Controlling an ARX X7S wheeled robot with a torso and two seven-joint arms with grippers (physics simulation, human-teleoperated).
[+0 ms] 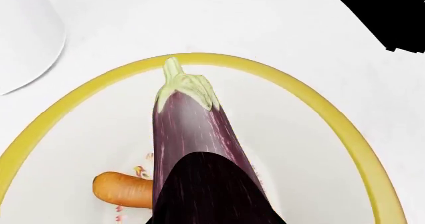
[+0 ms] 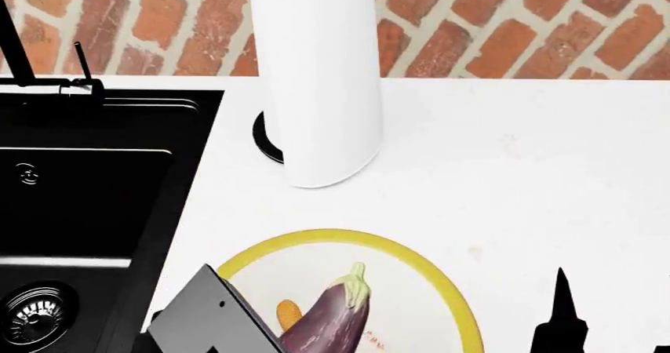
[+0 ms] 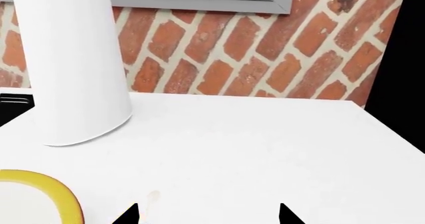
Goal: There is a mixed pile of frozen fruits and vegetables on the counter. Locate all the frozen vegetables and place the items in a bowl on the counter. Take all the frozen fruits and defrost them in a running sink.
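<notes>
On the white desk [image 2: 523, 180], just right of the black sink [image 2: 84, 204], stands the yellow-rimmed bowl [image 2: 419, 263], white inside with small red marks. The dark-purple eggplant [image 2: 329, 314] is held over the bowl interior, its pale green cap toward the brick wall; the left claw [image 1: 212, 194] pinches its lower end, a dark finger covering that part in the left wrist view. The orange carrot piece [image 1: 123, 189] lies in the bowl, just beside the eggplant. A tall white cylinder [image 2: 314, 78] on a black base stands behind the bowl, near the wall. The right claw [image 3: 207, 215] hangs over bare desk to the right of the bowl, its two dark tips spread apart with nothing between them. The sink's round steel drain [image 2: 31, 314] shows at the basin's near corner.
</notes>
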